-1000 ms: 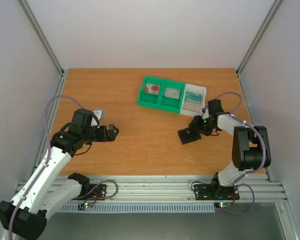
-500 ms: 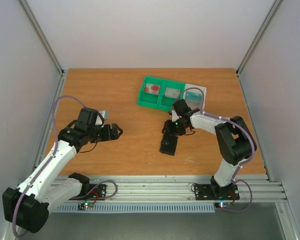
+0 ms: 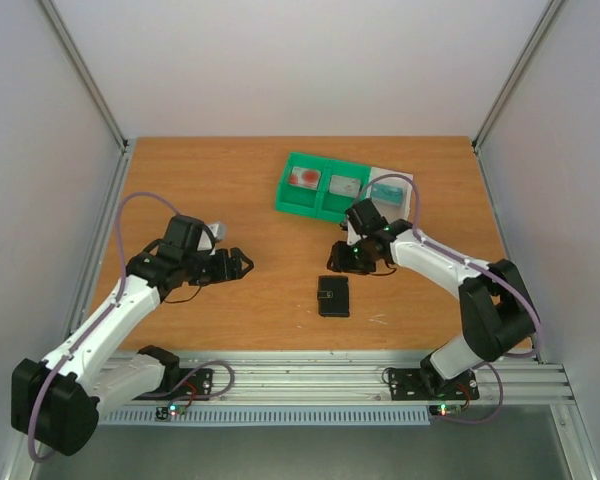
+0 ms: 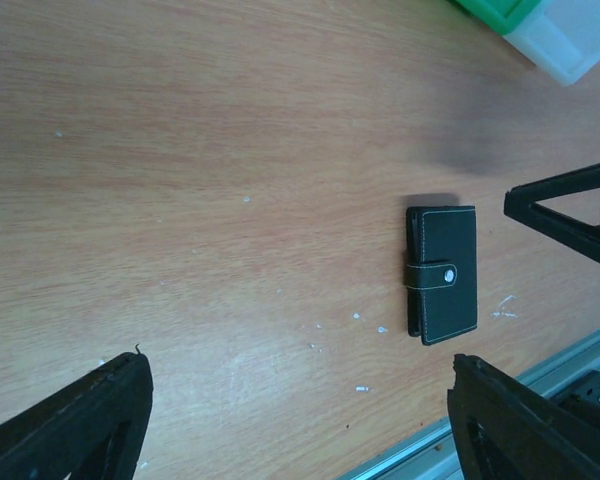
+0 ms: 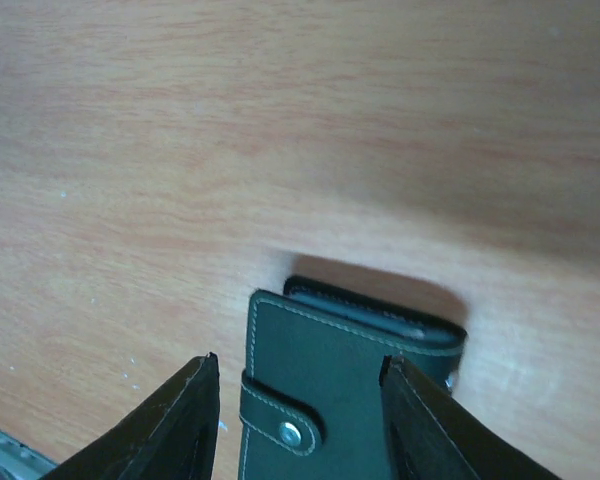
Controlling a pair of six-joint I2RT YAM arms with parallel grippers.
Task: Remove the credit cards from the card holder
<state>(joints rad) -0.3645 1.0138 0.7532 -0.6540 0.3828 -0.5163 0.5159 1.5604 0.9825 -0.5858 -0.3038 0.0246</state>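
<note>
The card holder (image 3: 334, 296) is a black wallet, lying flat and snapped closed on the table's middle front. It shows in the left wrist view (image 4: 442, 273) and the right wrist view (image 5: 340, 390). My right gripper (image 3: 343, 259) hovers just behind it; its jaws (image 5: 298, 365) stand apart with the wallet seen below between them, not gripped. My left gripper (image 3: 244, 265) is open and empty, well left of the wallet (image 4: 300, 425). The credit cards lie in trays at the back: a red-marked one (image 3: 304, 178), a grey one (image 3: 344, 185) and a teal one (image 3: 385, 191).
The green compartment tray (image 3: 321, 201) and the white tray (image 3: 392, 207) stand side by side behind the right gripper. In the left wrist view both trays' corners (image 4: 495, 10) show at the top right. The metal rail (image 3: 300, 372) runs along the near table edge.
The right arm swung left from the table's right side with the wallet, which now lies flat and free on the table. The left arm has reached rightward toward the middle.
</note>
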